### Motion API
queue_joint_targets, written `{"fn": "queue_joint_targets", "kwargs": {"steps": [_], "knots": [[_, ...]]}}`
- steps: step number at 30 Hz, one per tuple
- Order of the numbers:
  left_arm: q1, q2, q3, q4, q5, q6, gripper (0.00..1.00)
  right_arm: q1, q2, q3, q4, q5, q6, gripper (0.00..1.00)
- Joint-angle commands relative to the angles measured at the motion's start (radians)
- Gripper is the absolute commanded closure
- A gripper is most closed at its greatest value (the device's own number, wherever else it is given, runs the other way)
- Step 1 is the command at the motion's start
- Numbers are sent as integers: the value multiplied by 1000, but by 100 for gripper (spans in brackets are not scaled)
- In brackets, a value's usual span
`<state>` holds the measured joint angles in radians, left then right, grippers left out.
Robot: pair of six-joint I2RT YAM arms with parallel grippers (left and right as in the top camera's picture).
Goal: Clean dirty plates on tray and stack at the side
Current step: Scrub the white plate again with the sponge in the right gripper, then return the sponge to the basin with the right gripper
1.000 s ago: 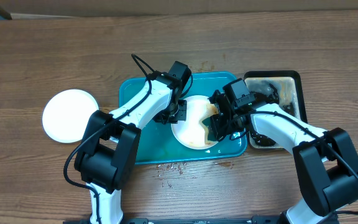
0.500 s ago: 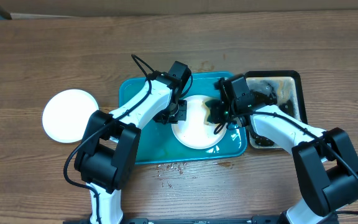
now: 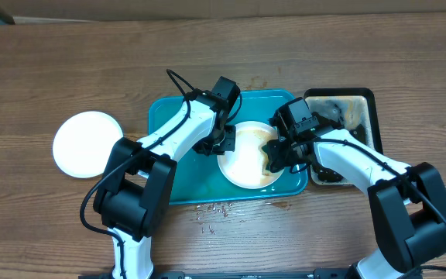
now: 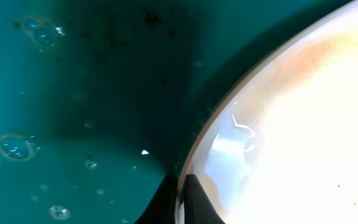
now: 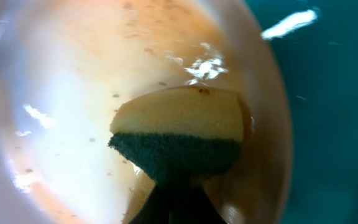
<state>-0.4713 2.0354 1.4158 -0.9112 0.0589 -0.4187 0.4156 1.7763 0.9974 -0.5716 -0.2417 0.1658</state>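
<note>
A dirty plate (image 3: 245, 159) with a brown sauce film lies at the right end of the teal tray (image 3: 184, 182). My left gripper (image 3: 224, 140) is shut on this plate's left rim. In the left wrist view its fingers (image 4: 194, 199) pinch the plate's (image 4: 303, 112) edge above the wet tray (image 4: 73, 93). My right gripper (image 3: 276, 157) is shut on a yellow and green sponge (image 5: 179, 134), which presses on the plate's (image 5: 73, 93) right side. A clean white plate (image 3: 87, 143) lies on the table left of the tray.
A black-rimmed basin (image 3: 356, 115) of brown water stands right of the tray, close behind my right arm. Water drops and crumbs (image 3: 219, 208) spot the table in front of the tray. The wooden table's back edge meets a cardboard wall.
My right gripper swept the sponge to the plate's far side and back toward its near right edge. A brown film spreads over the plate again. The left gripper keeps its hold.
</note>
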Motion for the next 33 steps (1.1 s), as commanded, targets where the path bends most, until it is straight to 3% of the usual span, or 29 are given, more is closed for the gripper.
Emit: {"fn": "queue_joint_targets", "kwargs": {"steps": [1,7,14,20,26,33], "knots": [[7,18,-13,-3,-39,-16,96,4,21,-7,82,-185,-39,94],[7,18,-13,-3,-39,-16,96,-5,19,119,84,-150,-16,95],[7,18,-13,-4,-39,-16,96,-63,-21,289,-136,79,-4,96],[8,16,-10,-5,-45,-16,96,-209,-79,325,-278,185,24,96],[7,-51,-10,-36,-196,-93,96,-402,-75,300,-359,196,28,96],[5,-229,-10,-54,-376,-95,96,-470,-60,232,-311,196,13,96]]}}
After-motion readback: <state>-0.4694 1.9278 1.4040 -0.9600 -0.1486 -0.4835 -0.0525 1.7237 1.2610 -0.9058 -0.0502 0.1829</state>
